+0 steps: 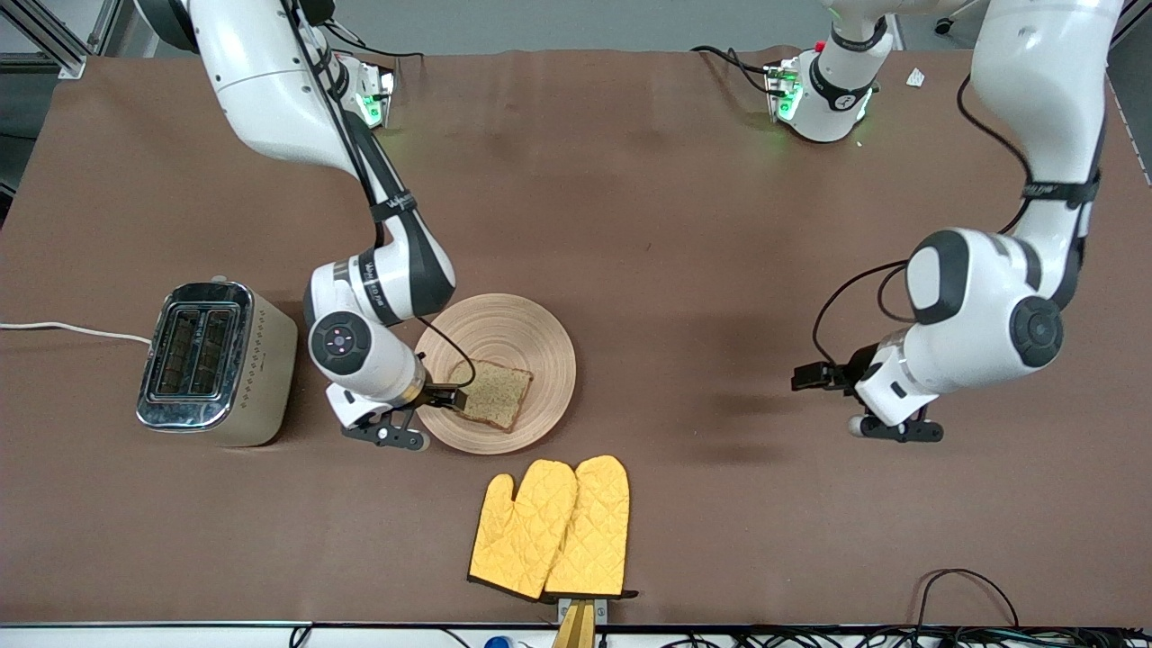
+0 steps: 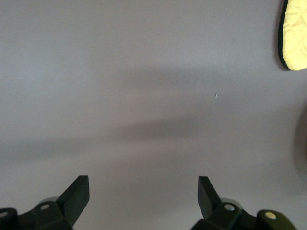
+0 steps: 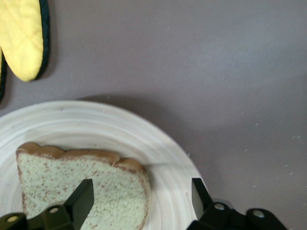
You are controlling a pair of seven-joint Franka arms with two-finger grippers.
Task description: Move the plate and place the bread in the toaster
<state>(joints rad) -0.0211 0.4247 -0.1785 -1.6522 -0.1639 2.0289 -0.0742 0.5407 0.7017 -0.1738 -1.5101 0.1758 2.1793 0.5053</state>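
Observation:
The pale wooden plate lies mid-table with the brown speckled bread flat on the part of it nearer the front camera. My right gripper is low over the plate's toaster-side rim, open. In the right wrist view the right gripper has one finger over the bread and the other over the plate's rim; nothing is gripped. The cream toaster with chrome top stands toward the right arm's end. My left gripper moves open over bare table, also seen as the left gripper.
A pair of yellow oven mitts lies nearer the front camera than the plate; one mitt shows in the right wrist view, and a mitt tip in the left wrist view. The toaster's white cord runs off the table's end.

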